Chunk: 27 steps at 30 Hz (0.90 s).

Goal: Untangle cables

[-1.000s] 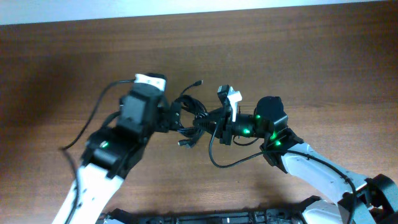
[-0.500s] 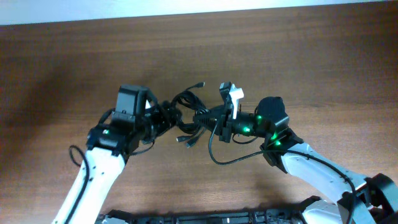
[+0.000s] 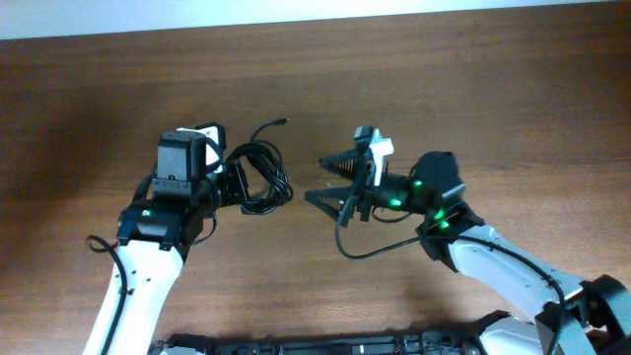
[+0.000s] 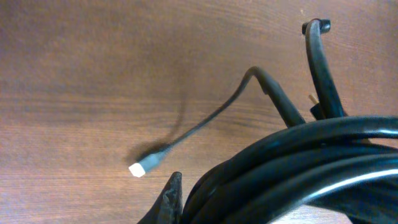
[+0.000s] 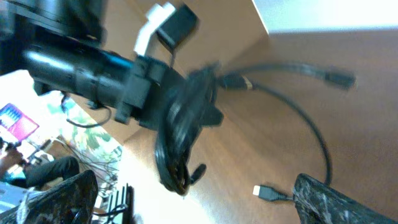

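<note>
The cables (image 3: 264, 177) are a knotted black bundle of loops hanging from my left gripper (image 3: 235, 187), which is shut on it left of the table's centre. One plug end (image 3: 281, 122) sticks out toward the far side. In the left wrist view the thick black strands (image 4: 298, 168) fill the lower right against one fingertip (image 4: 171, 198); a thin cord ends in a pale plug (image 4: 138, 168). My right gripper (image 3: 323, 180) stands open and empty, a short way right of the bundle. Its wrist view shows the bundle (image 5: 177, 134) dangling ahead and a loose plug (image 5: 267, 193) near one finger (image 5: 336, 199).
Brown wooden table (image 3: 473, 89) with a pale strip along its far edge. A thicker black arm wire (image 3: 347, 248) loops below my right wrist. A dark frame (image 3: 325, 347) runs along the near edge.
My left gripper closed on the bundle and pulled it left. My right gripper let go and opened wide, leaving a gap between it and the cables.
</note>
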{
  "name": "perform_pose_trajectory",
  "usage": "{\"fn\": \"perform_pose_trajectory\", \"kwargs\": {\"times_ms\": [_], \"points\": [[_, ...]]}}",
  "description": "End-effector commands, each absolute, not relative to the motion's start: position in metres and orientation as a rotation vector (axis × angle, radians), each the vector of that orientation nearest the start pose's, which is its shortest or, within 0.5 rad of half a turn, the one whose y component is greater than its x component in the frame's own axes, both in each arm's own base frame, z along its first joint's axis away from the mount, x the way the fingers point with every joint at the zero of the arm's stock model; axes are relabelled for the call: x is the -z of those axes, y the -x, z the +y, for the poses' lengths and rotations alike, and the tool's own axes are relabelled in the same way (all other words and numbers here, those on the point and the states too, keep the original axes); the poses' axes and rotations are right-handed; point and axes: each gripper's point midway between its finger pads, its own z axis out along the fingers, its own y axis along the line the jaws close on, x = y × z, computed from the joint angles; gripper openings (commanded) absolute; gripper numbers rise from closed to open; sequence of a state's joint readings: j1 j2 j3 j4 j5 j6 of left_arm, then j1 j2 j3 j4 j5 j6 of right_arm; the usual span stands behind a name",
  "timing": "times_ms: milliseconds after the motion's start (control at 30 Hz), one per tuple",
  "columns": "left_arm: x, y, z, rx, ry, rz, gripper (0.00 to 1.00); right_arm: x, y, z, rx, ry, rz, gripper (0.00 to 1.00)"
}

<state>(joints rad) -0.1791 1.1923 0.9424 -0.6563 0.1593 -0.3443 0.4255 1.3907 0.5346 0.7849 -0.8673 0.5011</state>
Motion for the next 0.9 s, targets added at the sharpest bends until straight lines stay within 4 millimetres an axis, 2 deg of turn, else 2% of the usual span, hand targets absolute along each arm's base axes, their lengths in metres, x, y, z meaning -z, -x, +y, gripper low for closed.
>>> {"fn": "perform_pose_trajectory", "kwargs": {"times_ms": [0,33,67,100,167,200,233,267,300,333,367,400,467,567,700,767,867], "points": [[-0.171,-0.319,-0.08,0.364,0.072,2.469,0.0,-0.253,-0.267,0.265,-1.353,0.814,1.44,0.93],[-0.172,-0.32,-0.08,0.365,0.072,2.465,0.0,-0.246,-0.271,0.266,-1.299,0.828,1.445,0.81],[-0.172,-0.32,-0.08,0.365,0.073,2.466,0.0,-0.227,-0.274,0.271,-1.255,0.819,1.528,0.79],[-0.171,-0.319,-0.08,0.365,0.073,2.469,0.0,-0.219,-0.272,0.277,-1.237,0.83,1.553,0.78],[-0.171,-0.319,-0.08,0.375,0.101,2.47,0.0,-0.219,-0.267,0.291,-1.222,0.82,1.557,0.78],[-0.171,-0.319,-0.08,0.384,0.129,2.471,0.0,-0.219,-0.261,0.3,-1.202,0.85,1.536,0.74],[-0.171,-0.319,-0.08,0.384,0.131,2.473,0.0,-0.219,-0.263,0.308,-1.131,0.855,1.53,0.71],[-0.169,-0.319,-0.08,0.39,0.154,2.479,0.0,-0.218,-0.277,0.309,-1.044,0.842,1.569,0.75],[-0.167,-0.319,-0.079,0.383,0.157,2.487,0.0,-0.214,-0.293,0.309,-0.961,0.853,1.695,0.83],[-0.162,-0.32,-0.078,0.373,0.161,2.499,0.0,-0.211,-0.305,0.302,-0.791,0.931,1.848,0.99],[-0.158,-0.322,-0.073,0.329,0.177,2.506,0.0,-0.22,-0.309,0.289,-0.644,0.987,1.951,0.99],[-0.157,-0.323,-0.07,0.316,0.187,2.508,0.0,-0.229,-0.308,0.283,-0.608,0.994,2.001,0.99],[-0.157,-0.323,-0.069,0.314,0.191,2.507,0.0,-0.245,-0.3,0.28,-0.623,1.006,2.021,0.99],[-0.157,-0.323,-0.069,0.314,0.191,2.507,0.0,-0.251,-0.285,0.29,-0.75,1.045,1.999,0.98],[-0.157,-0.323,-0.069,0.314,0.191,2.508,0.0,-0.249,-0.283,0.29,-0.829,0.912,2.097,0.99],[-0.157,-0.323,-0.069,0.315,0.191,2.508,0.0,-0.241,-0.278,0.286,-0.827,0.914,2.145,0.98],[-0.157,-0.323,-0.069,0.315,0.191,2.508,0.0,-0.24,-0.277,0.286,-0.827,0.914,2.153,0.98]]}}
